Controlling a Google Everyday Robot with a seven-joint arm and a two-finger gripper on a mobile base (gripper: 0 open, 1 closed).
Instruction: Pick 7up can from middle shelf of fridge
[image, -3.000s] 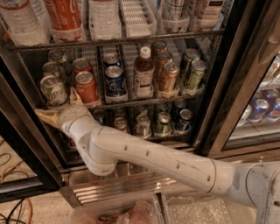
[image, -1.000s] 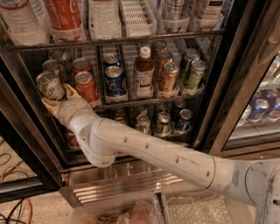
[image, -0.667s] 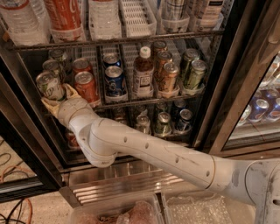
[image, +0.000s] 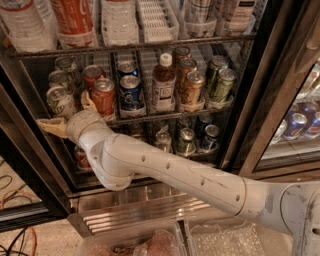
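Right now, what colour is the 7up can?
The 7up can is whitish-silver with green marks, camera view; gripper at its base.

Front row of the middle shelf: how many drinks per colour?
Pale 7up can: 1
Red can: 1
Blue can: 1
Brown bottle: 1
Gold can: 1
Green can: 1
Total: 6
End effector: at the 7up can, open.

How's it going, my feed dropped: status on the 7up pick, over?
Gripper open at middle shelf left end, straddling 7up can. Can not lifted. Red can close on its right.
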